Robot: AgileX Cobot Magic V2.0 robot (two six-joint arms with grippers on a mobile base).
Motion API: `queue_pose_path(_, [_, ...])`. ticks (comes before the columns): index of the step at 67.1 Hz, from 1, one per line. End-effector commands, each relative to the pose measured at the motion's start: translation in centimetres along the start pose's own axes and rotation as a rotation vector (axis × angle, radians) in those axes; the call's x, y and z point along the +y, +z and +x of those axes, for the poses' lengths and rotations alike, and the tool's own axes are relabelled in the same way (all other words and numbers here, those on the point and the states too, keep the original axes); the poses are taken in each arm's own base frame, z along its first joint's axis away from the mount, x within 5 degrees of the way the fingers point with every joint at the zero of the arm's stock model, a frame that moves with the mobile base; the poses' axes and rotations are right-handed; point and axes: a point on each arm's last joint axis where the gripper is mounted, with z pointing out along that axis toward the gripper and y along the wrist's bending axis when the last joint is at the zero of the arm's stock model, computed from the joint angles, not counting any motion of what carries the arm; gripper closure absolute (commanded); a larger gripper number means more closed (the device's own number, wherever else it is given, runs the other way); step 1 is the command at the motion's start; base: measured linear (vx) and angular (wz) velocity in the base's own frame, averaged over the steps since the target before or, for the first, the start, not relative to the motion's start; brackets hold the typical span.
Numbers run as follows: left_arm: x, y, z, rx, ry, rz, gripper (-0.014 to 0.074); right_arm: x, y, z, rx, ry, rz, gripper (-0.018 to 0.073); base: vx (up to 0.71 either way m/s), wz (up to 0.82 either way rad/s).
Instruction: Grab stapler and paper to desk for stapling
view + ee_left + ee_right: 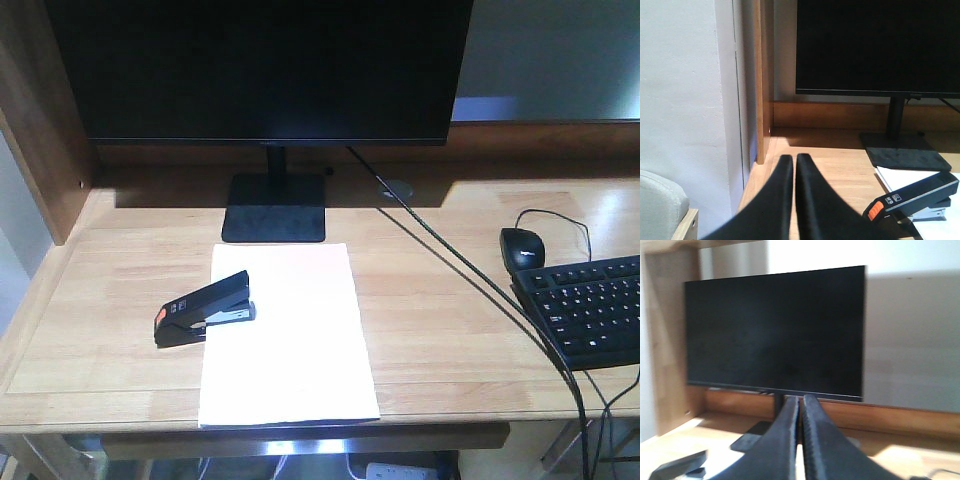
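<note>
The left gripper [791, 159] had its two black fingers pressed nearly together, only a thin slit between them, and nothing was held there; it hung above the left part of the desk [840, 160], pointing toward the back left corner where the side panel [762, 100] met the rear board. The right gripper [800, 401] was likewise closed to a hairline gap and empty, raised over the desk and aimed at the monitor [775, 335]. In the front view neither gripper appeared. The stapler [204, 308] sat on the left edge of the paper [285, 335], its front end over the sheet and its orange-red rear end hanging off onto the bare wood, with its top arm tilted up. The paper lay flat in the middle of the desk [110, 270], its far edge just before the monitor's stand [275, 208] and its near edge reaching the desk's front edge. A mouse [523, 247] and a keyboard [585, 305] lay near the right edge, well apart from the paper, and a cable [470, 270] ran from behind the stand to the front right.
</note>
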Motion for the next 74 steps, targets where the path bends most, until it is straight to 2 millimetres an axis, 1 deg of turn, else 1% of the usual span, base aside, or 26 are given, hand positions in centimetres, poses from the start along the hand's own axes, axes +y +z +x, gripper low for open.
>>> queue_pose_path(1, [0.0, 0.0, 0.2, -0.056, -0.001, 0.01, 0.0603, -0.6, 0.0, -0.7, -0.004, -0.011, 0.072, 0.0568, 0.0, 0.0])
queue_pose_path(6, [0.0, 0.0, 0.2, -0.056, -0.001, 0.01, 0.0603, -0.8, 0.0, -0.6, 0.023, -0.048, 0.093, 0.0568, 0.0, 0.0])
queue_pose_path(7, [0.0, 0.0, 0.2, -0.056, -0.001, 0.01, 0.0603, -0.8, 0.0, -0.5, 0.031, -0.029, 0.095, 0.0568, 0.0, 0.0])
queue_pose_path(8, [0.0, 0.0, 0.2, -0.056, -0.001, 0.01, 0.0603, -0.9, 0.0, -0.5, 0.038, -0.066, 0.097, 0.0568, 0.0, 0.0])
queue_pose_path(23, [0.0, 0.0, 0.2, -0.056, -0.001, 0.01, 0.0603, -0.8, -0.2, -0.3, 0.163, -0.194, 0.079, 0.0568, 0.0, 0.0])
queue_pose_path(40, [0.0, 0.0, 0.2, -0.056, -0.001, 0.01, 0.0603, -0.9, -0.3, -0.4, 0.176, -0.187, 0.089, 0.0568, 0.0, 0.0])
queue_pose_path(52, [0.0, 0.0, 0.2, -0.056, 0.0, 0.01, 0.0603, -1.1, -0.3, -0.3, 0.183, -0.129, 0.184, 0.0568, 0.0, 0.0])
queue_pose_path(55, [0.0, 0.0, 0.2, -0.056, 0.0, 0.01, 0.0603, -1.1, -0.3, -0.2, 0.19, -0.151, 0.206, 0.0568, 0.0, 0.0])
queue_pose_path(65, [0.0, 0.0, 0.2, -0.056, 0.0, 0.01, 0.0603, -1.0, -0.4, 0.5, 0.166, -0.189, 0.235, 0.0568, 0.0, 0.0])
queue_pose_path(74, [0.0, 0.0, 0.2, -0.055, 0.0, 0.01, 0.0603, -1.2, -0.4, 1.9, 0.134, -0.174, 0.245, 0.0568, 0.0, 0.0])
